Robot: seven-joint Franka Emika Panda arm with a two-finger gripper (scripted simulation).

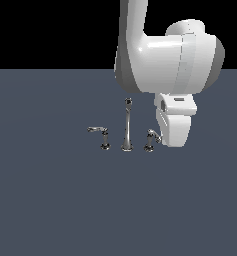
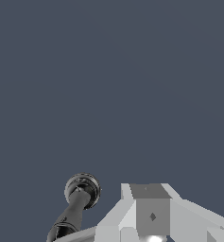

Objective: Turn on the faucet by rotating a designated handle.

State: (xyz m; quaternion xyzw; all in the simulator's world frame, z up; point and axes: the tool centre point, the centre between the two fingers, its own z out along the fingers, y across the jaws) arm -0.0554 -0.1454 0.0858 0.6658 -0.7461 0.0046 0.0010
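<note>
Faucet (image 1: 126,131): one spout, two levers, one handle (image 1: 150,139) beside arm.

Chrome faucet (image 1: 126,126) stands upright; its handle (image 1: 151,139) has swung forward.

No legible text — no labels anywhere

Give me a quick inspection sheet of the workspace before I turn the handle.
Surface: plain grey floor, bare around the fixtures.
Job's things: faucet spout upright; handle on the exterior view's right, beside the arm's hand; twin lever pointing to that view's left.
Clutter: nothing seen.
Grippers: gripper low beside the handle; fingertips hidden, open or shut cannot be told.
Cables: nothing seen.
Surroundings: black backdrop only.
</note>
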